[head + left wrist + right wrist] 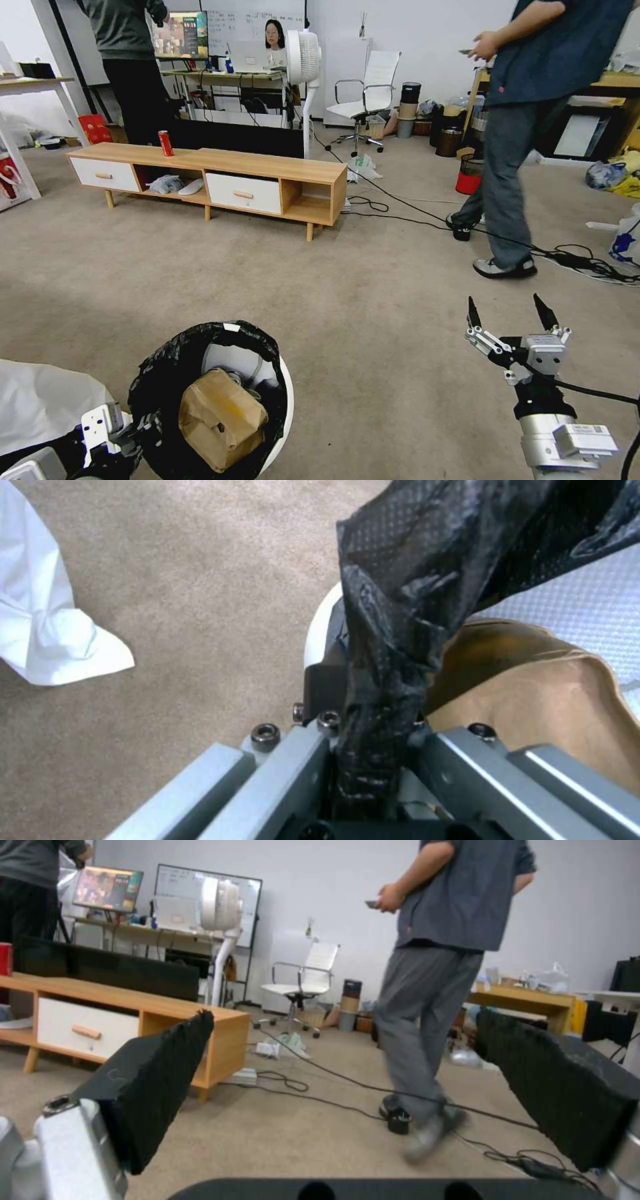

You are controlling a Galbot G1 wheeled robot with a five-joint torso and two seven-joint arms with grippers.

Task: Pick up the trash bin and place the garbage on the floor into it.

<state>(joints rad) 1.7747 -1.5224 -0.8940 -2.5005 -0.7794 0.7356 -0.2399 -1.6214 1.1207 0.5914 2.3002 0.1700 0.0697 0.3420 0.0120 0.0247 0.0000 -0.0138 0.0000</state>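
Note:
The trash bin (283,400), white and lined with a crinkly black bag (200,337), hangs low at the left over the floor (373,313). A tan paper bag (221,417), a piece of the garbage, lies inside it against a white curved lid piece (230,360). My left gripper (133,427) is shut on the bin's near rim. The left wrist view shows that gripper (373,735) clamped on the black bag (413,580), with the paper bag (547,705) just beyond. My right gripper (510,315) hovers at the lower right, open and holding nothing. The right wrist view shows its fingers (167,1075) spread wide.
A low wooden cabinet (220,180) stands ahead with an upright red can (165,143) on top. A person (513,133) walks at the right over black cables (573,257). A red bucket (469,177) and a fan (303,60) stand farther back. White cloth (40,400) lies beside the bin.

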